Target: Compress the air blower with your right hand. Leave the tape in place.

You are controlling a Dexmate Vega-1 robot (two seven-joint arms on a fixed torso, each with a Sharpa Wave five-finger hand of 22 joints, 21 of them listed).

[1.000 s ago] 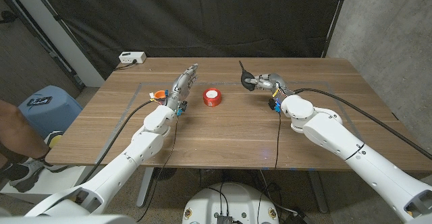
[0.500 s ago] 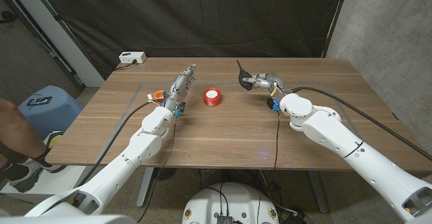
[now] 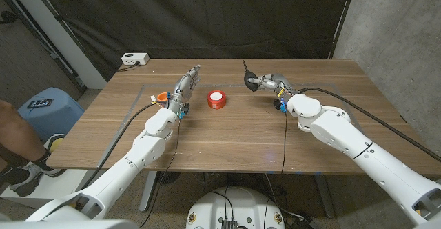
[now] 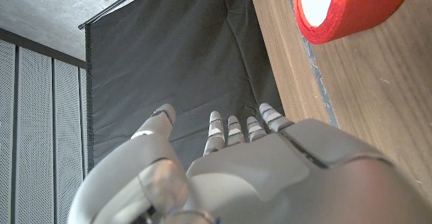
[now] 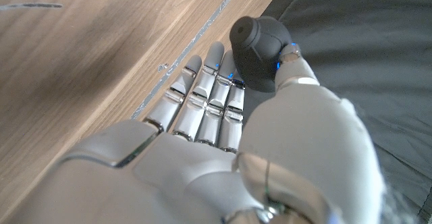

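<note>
The black rubber air blower with its thin pointed nozzle (image 3: 251, 78) is seen at the far right part of the wooden table (image 3: 227, 136), directly at the fingertips of the right hand (image 3: 271, 84). Its long axis runs from the bulb, which lies against the hand, away toward the far-left, with the nozzle tip pointing toward the table's far edge. In the right wrist view the rounded black bulb (image 5: 259, 51) is shown caught between the thumb and the extended fingers (image 5: 206, 89); the fingers are only partly curled, so the hand is closed on the bulb by a pinch rather than a full wrap. The bulb is raised off the table. The coming squeeze is judged to require that thumb and fingers be drawn together across the bulb, at right angles to the nozzle axis.

The red roll of tape with a white core (image 3: 217, 98) lies flat near the table's middle, well apart from the right hand and nearer to the left hand (image 3: 187, 85). The left hand is shown with fingers straight and apart, holding nothing, just beside the tape but not touching it.
</note>
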